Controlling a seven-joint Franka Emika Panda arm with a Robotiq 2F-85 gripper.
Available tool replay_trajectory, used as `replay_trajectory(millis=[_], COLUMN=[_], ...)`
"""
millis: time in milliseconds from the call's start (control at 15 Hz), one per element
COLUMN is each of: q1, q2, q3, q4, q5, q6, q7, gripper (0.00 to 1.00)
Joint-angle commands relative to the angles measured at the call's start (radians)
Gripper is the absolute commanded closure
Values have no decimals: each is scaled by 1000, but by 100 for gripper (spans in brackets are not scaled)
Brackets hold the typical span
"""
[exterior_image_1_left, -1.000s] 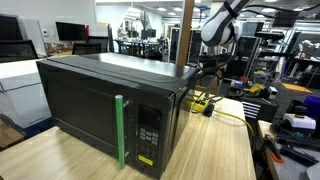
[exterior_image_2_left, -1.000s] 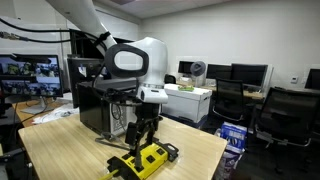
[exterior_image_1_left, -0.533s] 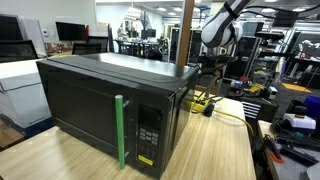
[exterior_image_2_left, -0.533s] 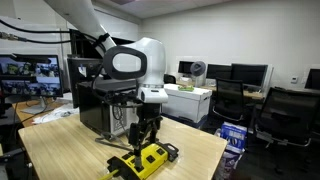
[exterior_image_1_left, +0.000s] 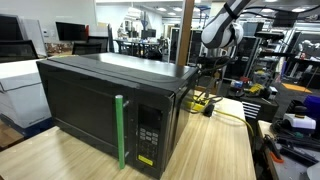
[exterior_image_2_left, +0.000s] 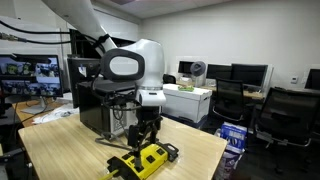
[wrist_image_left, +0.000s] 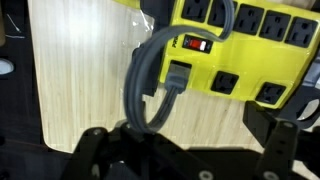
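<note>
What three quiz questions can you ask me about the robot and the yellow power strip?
1. True or false: the gripper is squeezing the power strip.
2. Pick one: what colour is the upright bar on the microwave door? A red, B green, C blue.
3. Short answer: in the wrist view, what is plugged into the power strip?

Key
1. False. The gripper is open and hangs above the strip.
2. B.
3. A grey cable.
</note>
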Motion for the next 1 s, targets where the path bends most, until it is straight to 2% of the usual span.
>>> replay_trajectory(millis=[0,333,467,667,867,933], q1=[-15,-61,-98,-115,-132,-133], q2=[9,20,15,18,26,31], q3=[-14,-12,38,72,84,72], q4=[-2,-8,-24,-14,5,14], q5=[25,92,220,352,448,445], q6=[10,18,64,71,-6,-47], q7=[-4,-59,-183,-320,-401,-393], gripper=[0,0,0,0,0,0])
